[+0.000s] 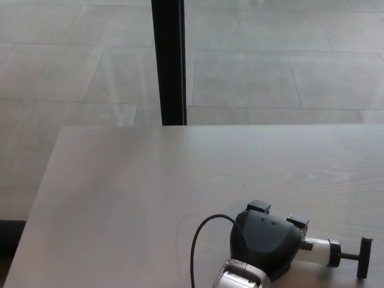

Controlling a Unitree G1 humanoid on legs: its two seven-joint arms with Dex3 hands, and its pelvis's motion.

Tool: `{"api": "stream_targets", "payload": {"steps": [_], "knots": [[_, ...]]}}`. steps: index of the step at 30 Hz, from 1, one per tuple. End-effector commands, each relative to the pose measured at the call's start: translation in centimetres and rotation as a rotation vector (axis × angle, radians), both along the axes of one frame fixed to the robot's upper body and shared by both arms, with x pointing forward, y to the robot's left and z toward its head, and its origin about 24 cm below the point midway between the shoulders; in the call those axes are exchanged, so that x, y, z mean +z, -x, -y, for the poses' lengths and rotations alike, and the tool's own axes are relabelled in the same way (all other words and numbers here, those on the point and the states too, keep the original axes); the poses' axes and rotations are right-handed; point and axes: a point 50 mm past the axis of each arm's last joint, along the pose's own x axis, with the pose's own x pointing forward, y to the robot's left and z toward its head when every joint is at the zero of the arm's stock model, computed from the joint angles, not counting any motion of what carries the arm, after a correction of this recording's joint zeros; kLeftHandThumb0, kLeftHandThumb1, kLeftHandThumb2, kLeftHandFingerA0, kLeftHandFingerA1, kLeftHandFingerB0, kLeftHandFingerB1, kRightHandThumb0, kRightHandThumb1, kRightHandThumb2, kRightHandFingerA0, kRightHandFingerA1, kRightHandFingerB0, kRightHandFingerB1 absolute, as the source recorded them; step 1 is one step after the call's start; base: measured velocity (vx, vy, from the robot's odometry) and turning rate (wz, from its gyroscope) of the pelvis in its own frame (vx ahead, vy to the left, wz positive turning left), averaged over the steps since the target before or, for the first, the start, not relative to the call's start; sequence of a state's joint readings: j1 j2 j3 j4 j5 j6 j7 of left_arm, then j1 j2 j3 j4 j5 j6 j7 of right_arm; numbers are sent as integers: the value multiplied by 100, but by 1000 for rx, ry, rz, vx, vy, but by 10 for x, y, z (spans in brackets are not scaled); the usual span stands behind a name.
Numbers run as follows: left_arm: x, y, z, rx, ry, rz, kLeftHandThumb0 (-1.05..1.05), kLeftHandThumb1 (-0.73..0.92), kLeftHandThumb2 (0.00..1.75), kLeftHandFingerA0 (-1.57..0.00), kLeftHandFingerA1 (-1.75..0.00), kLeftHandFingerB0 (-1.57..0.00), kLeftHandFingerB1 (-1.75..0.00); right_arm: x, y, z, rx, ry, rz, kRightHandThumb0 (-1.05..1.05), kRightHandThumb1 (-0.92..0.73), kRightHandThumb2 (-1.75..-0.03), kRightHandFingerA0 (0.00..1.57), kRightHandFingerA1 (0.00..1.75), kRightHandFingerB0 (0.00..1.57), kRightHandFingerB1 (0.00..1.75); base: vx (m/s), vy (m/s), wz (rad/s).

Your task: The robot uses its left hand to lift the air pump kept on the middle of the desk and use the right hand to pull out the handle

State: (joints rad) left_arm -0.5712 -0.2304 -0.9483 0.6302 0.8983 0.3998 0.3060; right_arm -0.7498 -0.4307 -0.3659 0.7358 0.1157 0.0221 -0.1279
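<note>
The air pump (318,251) lies near the desk's front edge at the lower right: a white cylinder with a thin rod and a black T-handle (364,258) pointing right. My left hand (265,243) covers the pump's left end. Its black dome is on top, and its fingers (258,207) curl over the far side, shut around the pump body. The part of the pump under the hand is hidden. My right hand does not show.
The pale wooden desk (150,192) fills the lower half of the view, and its left edge runs diagonally. A black cable (195,246) loops from my left wrist. Beyond the desk are a tiled floor and a black vertical post (169,60).
</note>
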Motion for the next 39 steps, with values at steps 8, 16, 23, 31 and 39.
{"api": "stream_targets", "payload": {"steps": [8,16,23,31,39], "knots": [[1,-19,-45,102,172,12,-20,80,68,-72,-162,-59,-129,-4,6,0,-3,31,-3,-37,-70,-60,63,120,58,50,0,0,0],[63,-52,-68,131,300,225,-12,72,79,-74,-175,-55,-153,4,8,-25,155,116,-41,-48,-66,-60,68,104,53,43,0,0,0],[104,-74,-101,157,335,319,-12,69,78,-73,-175,-62,-151,0,6,-82,402,273,-143,-49,-61,-58,69,90,43,37,0,0,0],[105,-80,-116,156,280,358,-19,64,82,-75,-172,-67,-152,-14,1,-128,555,357,-234,-52,-60,-57,63,102,40,38,0,0,0],[89,-78,-122,182,247,353,-18,60,89,-78,-175,-66,-157,-18,-1,-146,672,391,-313,-45,-55,-56,59,74,28,31,0,0,0]]}}
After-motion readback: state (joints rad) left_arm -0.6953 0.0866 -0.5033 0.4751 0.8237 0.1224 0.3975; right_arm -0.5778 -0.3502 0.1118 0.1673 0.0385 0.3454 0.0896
